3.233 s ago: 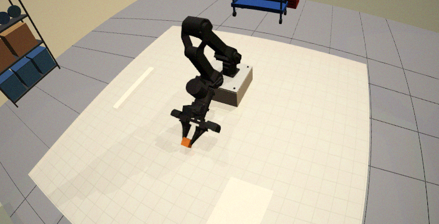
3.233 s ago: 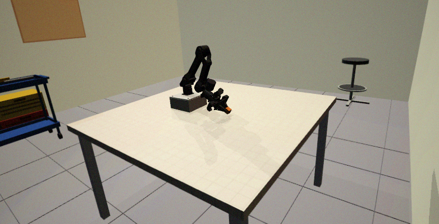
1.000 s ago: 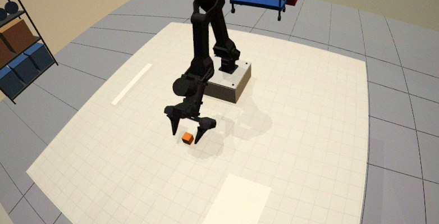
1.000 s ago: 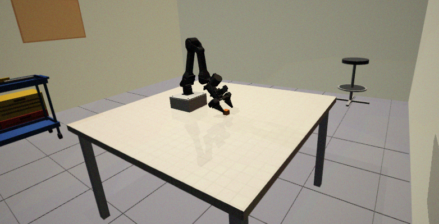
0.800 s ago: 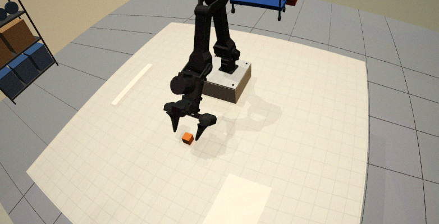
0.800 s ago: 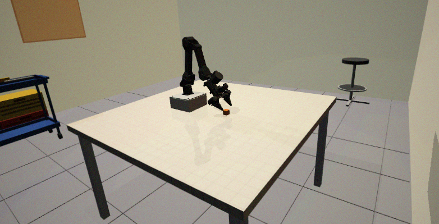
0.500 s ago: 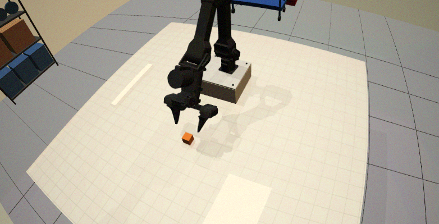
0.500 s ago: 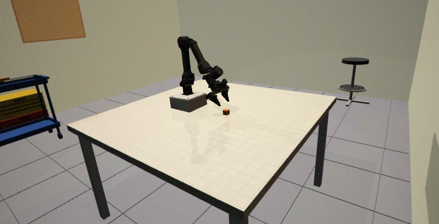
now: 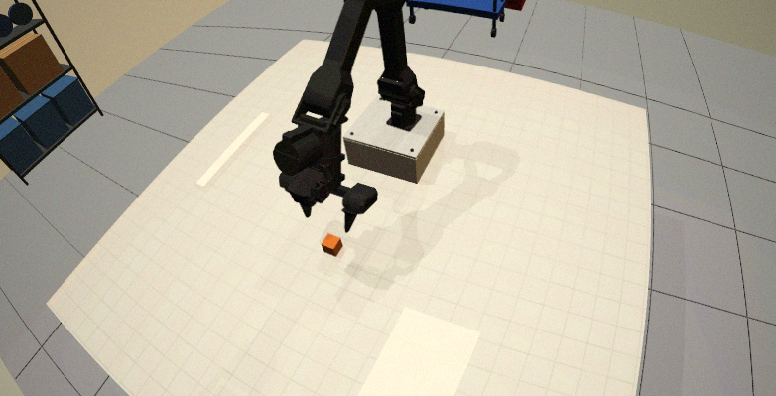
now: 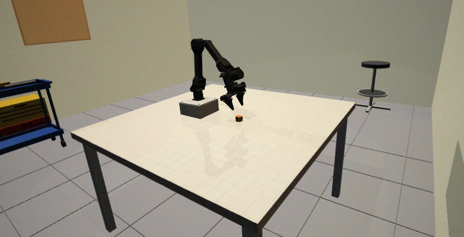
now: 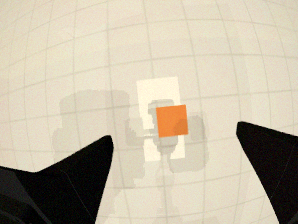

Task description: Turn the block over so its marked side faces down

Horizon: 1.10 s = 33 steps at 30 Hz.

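Note:
The small orange block [image 9: 331, 244] [image 10: 239, 118] [image 11: 172, 120] rests flat on the pale table [image 9: 542, 230] [image 10: 146, 138] [image 11: 40, 65]. Its upper face is plain orange in the wrist view. No mark can be made out on the faces in sight, though the side faces are dark and small in the top and exterior views; the underside is hidden. My gripper [image 9: 327, 222] [image 10: 237, 107] [image 11: 176, 135] is open and empty. It hangs above the block, fingers pointing down and clear of it. In the wrist view the block lies between the two fingertips, slightly rotated.
The arm's base box [image 9: 379, 157] [image 10: 199, 110] stands on the table behind the block. Bright pale patches and arm shadows show on the table top. A blue trolley [image 9: 455, 1] [image 10: 32, 136], a shelf rack [image 9: 81, 86] and a stool [image 10: 375, 64] stand beyond the table.

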{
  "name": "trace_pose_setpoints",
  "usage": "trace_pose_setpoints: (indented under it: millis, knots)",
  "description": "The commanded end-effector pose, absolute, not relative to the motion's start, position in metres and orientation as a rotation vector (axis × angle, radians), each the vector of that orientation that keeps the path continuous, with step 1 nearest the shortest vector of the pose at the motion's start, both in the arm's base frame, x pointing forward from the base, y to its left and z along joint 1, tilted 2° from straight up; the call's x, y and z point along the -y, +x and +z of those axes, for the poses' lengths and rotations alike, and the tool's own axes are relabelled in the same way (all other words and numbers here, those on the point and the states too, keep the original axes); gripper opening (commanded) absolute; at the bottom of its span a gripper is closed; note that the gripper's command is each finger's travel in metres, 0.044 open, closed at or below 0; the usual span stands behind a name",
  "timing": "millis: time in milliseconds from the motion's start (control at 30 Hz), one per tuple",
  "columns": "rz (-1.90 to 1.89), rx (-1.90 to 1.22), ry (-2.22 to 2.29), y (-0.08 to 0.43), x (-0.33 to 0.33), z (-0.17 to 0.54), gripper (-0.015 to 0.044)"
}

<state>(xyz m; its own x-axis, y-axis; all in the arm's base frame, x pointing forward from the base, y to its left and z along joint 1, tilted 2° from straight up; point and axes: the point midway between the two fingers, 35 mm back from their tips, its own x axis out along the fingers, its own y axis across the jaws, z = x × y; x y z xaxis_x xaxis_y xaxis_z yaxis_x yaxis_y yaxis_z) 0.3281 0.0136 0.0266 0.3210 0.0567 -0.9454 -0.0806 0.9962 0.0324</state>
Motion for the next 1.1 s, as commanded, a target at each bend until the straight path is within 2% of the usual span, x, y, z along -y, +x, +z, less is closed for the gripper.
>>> trace_pose_setpoints:
  millis: [0,200,467,600,1067]
  knots:
    - [0.087,-1.419,-0.041,0.34,-0.013,0.034,0.044]
    - [0.087,-1.574,-0.05,0.345,-0.014,0.043,0.044]
    - [0.087,-1.574,-0.05,0.344,-0.013,0.043,0.044]
    - [0.087,-1.574,-0.05,0.344,-0.014,0.011,0.044]
    - [0.087,-1.574,-0.05,0.344,-0.014,-0.008,0.044]
